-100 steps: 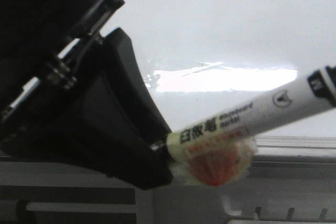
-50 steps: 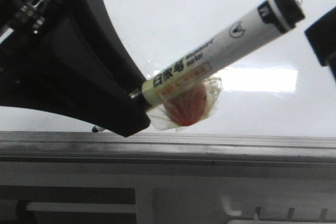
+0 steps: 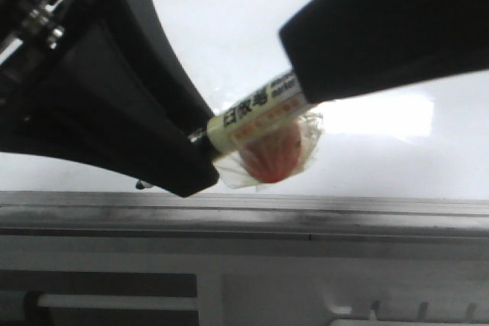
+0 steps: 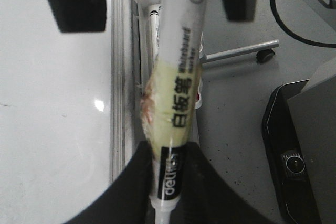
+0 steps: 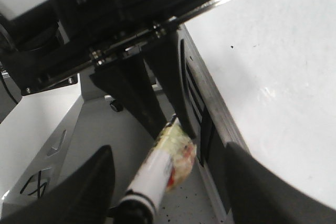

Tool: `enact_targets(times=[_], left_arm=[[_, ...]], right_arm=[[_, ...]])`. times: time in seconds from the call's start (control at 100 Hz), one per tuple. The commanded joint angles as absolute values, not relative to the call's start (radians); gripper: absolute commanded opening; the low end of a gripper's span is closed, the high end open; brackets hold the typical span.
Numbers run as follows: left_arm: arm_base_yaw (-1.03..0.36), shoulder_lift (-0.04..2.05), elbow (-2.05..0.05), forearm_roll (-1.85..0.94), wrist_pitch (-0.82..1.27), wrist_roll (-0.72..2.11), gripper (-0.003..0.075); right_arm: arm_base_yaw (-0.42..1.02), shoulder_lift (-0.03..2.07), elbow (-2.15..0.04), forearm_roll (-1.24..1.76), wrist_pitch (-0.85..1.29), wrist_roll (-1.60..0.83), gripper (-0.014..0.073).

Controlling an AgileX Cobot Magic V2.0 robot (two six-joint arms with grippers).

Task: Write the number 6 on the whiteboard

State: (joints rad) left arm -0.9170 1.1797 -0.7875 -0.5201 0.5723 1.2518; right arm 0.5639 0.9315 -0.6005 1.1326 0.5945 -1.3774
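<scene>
The whiteboard fills the background, glossy white with a bright glare and a grey metal rim. No number 6 shows on it, only a tiny black speck. My left gripper is shut on a white whiteboard marker near its tip end, with yellowish tape and a red wad around the barrel. My right gripper covers the marker's cap end. In the right wrist view the right gripper is open with the black cap between its fingers, apart from them. The left wrist view shows the left gripper and the marker.
A grey ledge runs below the board's rim. A second marker lies in a white holder beside the board's edge. A black device with a lens and a wheeled stand leg are on the grey floor.
My left gripper lifted the marker a second ago, then held still. My right gripper came in from the right and now straddles the marker's cap end.
</scene>
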Motion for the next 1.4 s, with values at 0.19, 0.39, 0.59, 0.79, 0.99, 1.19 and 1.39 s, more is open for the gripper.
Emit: enact_targets(times=[0.19,0.39,0.59,0.79,0.99,1.19,1.39], left_arm=[[-0.914,1.157,-0.818,-0.548,0.526,1.249,-0.0019],[-0.914,1.157,-0.818,-0.548,0.525,1.249,-0.0019],[-0.914,1.157,-0.818,-0.548,0.525,1.249,-0.0019],[-0.914,1.152,-0.818,-0.563,0.522,1.244,0.003],[-0.91,1.086,-0.818,-0.554,0.53,1.123,0.0356],[-0.852,0.897,-0.817,-0.575,0.528,0.977,0.05],[-0.739,0.604,-0.712,-0.573,0.471,0.778,0.0398]], right_arm=[[0.673,1.034,-0.653,1.187,0.466,-1.407,0.0351],[0.677,1.056,-0.653,1.187,0.458,-1.407,0.0077],[0.677,1.056,-0.653,1.187,0.476,-1.405,-0.0067],[0.677,1.048,-0.653,1.187,0.477,-1.405,-0.0064],[0.677,0.956,-0.641,1.134,0.426,-1.349,-0.0062],[0.677,0.805,-0.581,1.097,0.306,-1.292,-0.0062],[0.663,0.677,-0.529,1.097,0.143,-1.257,-0.006]])
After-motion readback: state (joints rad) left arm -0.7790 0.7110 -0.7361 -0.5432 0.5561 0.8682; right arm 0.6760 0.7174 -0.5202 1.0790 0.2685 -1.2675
